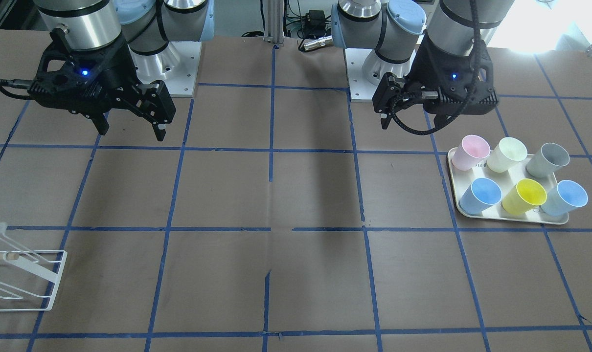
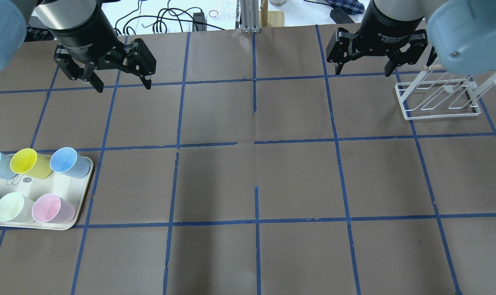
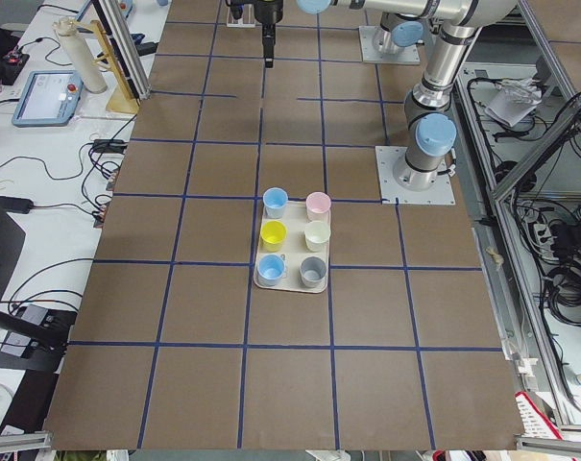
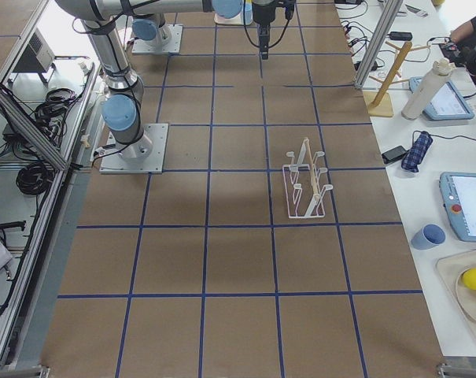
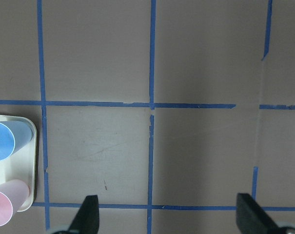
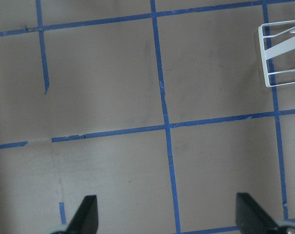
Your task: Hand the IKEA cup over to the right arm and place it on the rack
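The IKEA cup is pale grey and stands at the back corner of a cream tray. It also shows in the exterior left view. In the overhead view only its edge shows at the frame's left border. My left gripper is open and empty, and hovers over the table to the side of the tray. My right gripper is open and empty, just left of the white wire rack in that view. The rack also shows in the front view. Both wrist views show spread fingers over the table.
On the tray with the grey cup stand a pink cup, a pale yellow-green cup, a yellow cup and two light blue cups. The brown table carries a grid of blue tape. The arm bases stand at the robot's edge.
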`<act>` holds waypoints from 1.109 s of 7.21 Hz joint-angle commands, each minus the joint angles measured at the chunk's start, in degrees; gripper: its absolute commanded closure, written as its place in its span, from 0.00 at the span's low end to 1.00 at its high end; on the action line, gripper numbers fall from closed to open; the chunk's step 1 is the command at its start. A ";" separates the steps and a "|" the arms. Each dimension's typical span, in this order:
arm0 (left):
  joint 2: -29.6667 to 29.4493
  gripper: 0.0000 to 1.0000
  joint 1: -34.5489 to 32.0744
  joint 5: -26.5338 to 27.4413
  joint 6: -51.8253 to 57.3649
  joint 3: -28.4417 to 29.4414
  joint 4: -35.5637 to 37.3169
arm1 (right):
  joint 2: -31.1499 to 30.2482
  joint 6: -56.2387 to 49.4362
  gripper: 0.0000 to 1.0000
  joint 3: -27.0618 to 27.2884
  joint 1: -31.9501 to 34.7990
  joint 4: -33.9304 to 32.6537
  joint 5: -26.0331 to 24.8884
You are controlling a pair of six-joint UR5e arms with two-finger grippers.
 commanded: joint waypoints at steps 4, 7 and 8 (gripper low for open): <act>-2.97 0.00 30.41 -0.90 37.98 -7.82 4.45 | 0.00 0.00 0.00 0.00 0.07 -0.08 0.00; -7.46 0.00 45.27 -2.73 58.81 -8.72 13.80 | 0.09 -0.09 0.00 0.00 0.07 -0.26 0.00; -8.33 0.00 49.76 -2.83 65.42 -9.42 14.67 | 0.09 0.00 0.00 0.00 0.07 -0.26 0.00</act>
